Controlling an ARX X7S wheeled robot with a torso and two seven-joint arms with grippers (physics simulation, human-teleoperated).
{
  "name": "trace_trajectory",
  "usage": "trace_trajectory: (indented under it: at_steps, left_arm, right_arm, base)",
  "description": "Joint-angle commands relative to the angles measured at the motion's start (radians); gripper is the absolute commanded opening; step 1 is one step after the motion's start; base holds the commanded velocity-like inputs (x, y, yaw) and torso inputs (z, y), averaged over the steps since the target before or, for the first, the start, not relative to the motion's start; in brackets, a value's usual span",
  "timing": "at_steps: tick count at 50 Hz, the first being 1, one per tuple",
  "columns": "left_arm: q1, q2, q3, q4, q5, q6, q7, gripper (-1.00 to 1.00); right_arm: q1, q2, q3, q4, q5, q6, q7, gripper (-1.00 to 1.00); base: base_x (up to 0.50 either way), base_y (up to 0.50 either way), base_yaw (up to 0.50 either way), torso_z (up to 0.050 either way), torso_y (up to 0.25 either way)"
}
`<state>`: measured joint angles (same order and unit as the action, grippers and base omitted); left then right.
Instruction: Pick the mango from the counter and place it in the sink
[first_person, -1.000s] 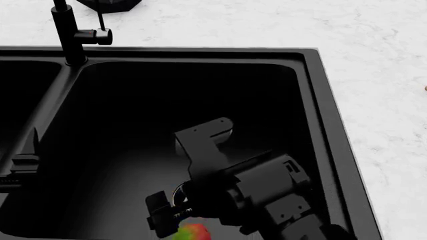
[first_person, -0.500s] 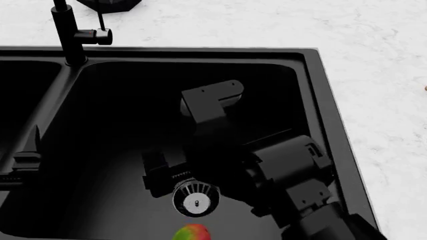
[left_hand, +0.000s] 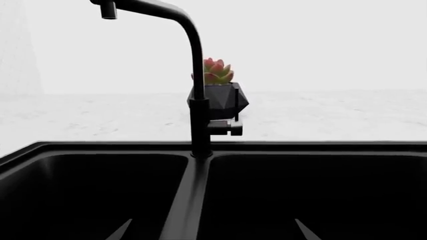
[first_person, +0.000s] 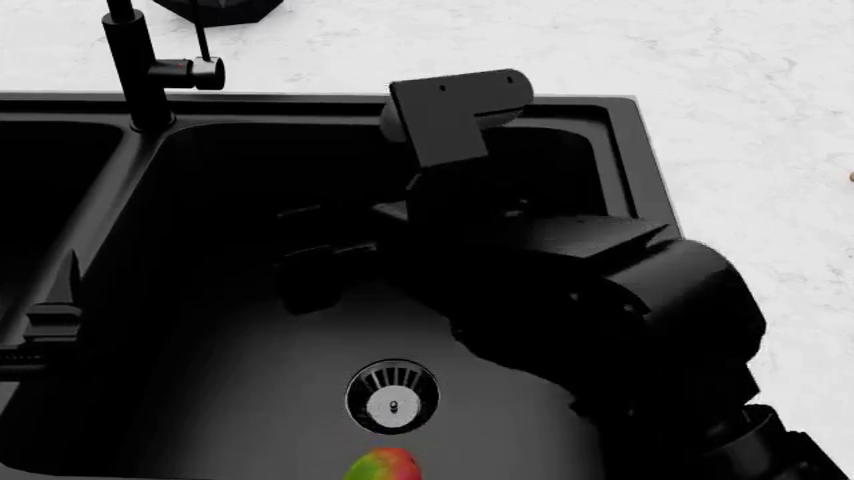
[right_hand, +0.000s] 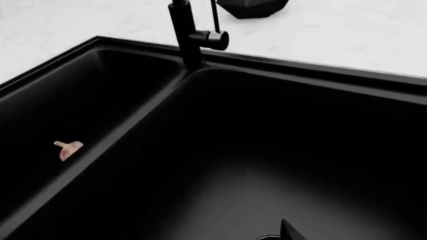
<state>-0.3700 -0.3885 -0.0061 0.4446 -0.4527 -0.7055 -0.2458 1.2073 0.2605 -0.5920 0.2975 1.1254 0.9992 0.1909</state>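
Note:
The mango (first_person: 387, 466), green-yellow with a red blush, lies on the floor of the black sink (first_person: 643, 190) just in front of the round silver drain strainer (first_person: 391, 397). My right gripper (first_person: 310, 250) hangs open and empty above the basin, well behind the mango. Only one of its fingertips (right_hand: 289, 231) shows in the right wrist view. My left gripper (first_person: 40, 325) is open at the divider, with its tips wide apart in the left wrist view (left_hand: 212, 233). The white marble counter (first_person: 747, 100) surrounds the sink.
A black faucet (first_person: 134, 70) stands behind the divider, also in the wrist views (left_hand: 197, 100) (right_hand: 185, 35). A black pot with a succulent (left_hand: 217, 75) sits behind it. A small pinkish scrap (right_hand: 69, 148) lies in the adjoining basin.
My right arm has risen and drawn back from the mango, uncovering the drain strainer. The mango has stayed on the sink floor. The left arm has not moved.

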Motion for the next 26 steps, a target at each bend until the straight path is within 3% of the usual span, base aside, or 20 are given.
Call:
trace_trajectory:
  at_steps: [1,26]
  left_arm:
    - [0.005,-0.008,-0.008,0.013,-0.01,-0.008,-0.004,1.0]
    - [0.002,-0.013,0.0,0.008,-0.012,-0.009,-0.01,1.0]
  right_arm:
    - [-0.055,0.07,0.09,-0.206,0.106,0.032,0.113,1.0]
    - [-0.226,0.234,0.273,-0.615,0.356,0.056,0.382,1.0]
  base:
    - [0.0,0.0,0.0,0.0,0.0]
    - [0.0,0.0,0.0,0.0,0.0]
